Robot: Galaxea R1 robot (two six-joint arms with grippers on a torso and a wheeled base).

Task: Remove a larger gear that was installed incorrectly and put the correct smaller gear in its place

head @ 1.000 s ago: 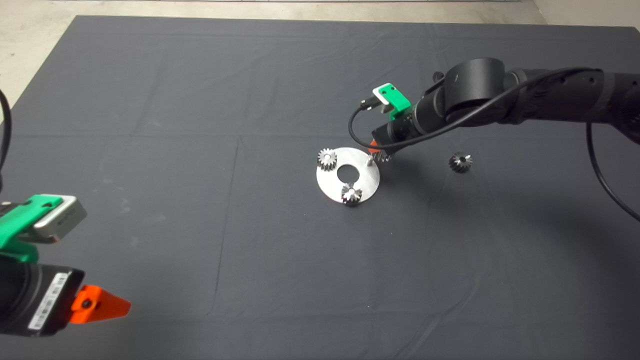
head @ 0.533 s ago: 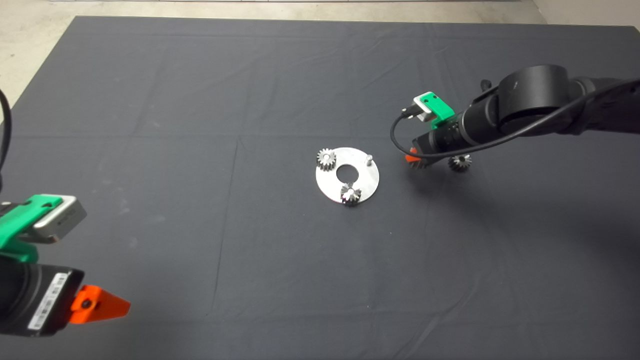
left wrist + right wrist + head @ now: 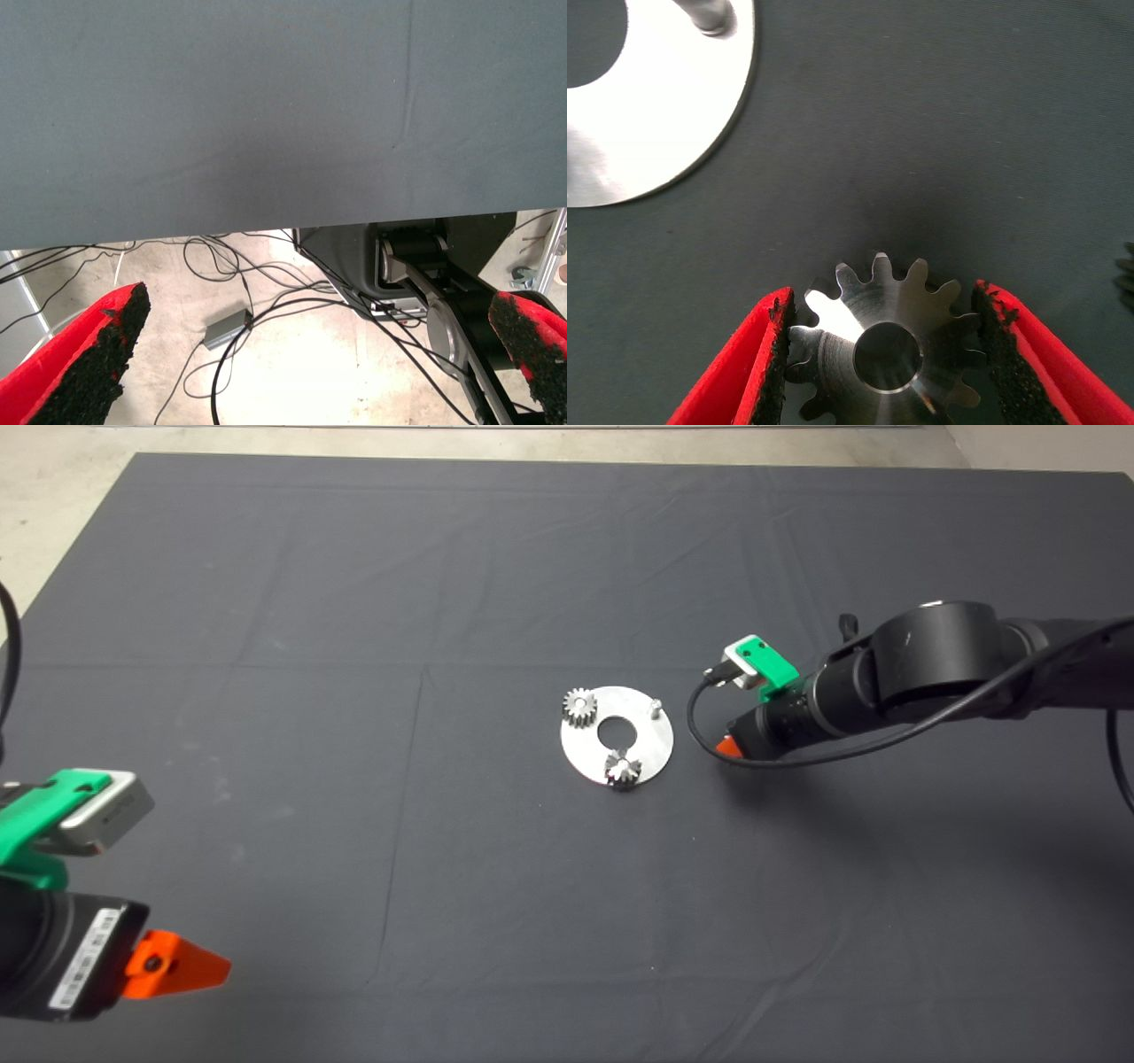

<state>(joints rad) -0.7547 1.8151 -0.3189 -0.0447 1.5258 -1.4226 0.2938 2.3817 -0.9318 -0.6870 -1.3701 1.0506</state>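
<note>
My right gripper (image 3: 728, 747) hangs low over the mat just right of the round silver plate (image 3: 656, 748). In the right wrist view it (image 3: 881, 294) is shut on the larger gear (image 3: 886, 350), a dark steel toothed wheel with a round centre hole, held between both pads. The arm hides this gear in the head view. The smaller gear is hidden behind the arm there too; only its dark edge (image 3: 1127, 274) shows in the right wrist view. The plate's bare pin (image 3: 655, 707) stands free. My left gripper (image 3: 177, 965) is parked at the lower left, open (image 3: 328, 303) and empty.
On the plate sit a pale silver flat-toothed gear (image 3: 579, 707) at the far left and a small shiny gear (image 3: 622, 768) at the near edge, around a centre hole. The left wrist view shows the mat's edge, floor cables (image 3: 221, 332) and a machine base.
My right gripper has moved away from the plate's pin to the right, then nearer the front, carrying the larger gear. Its arm now covers the smaller gear in the head view.
</note>
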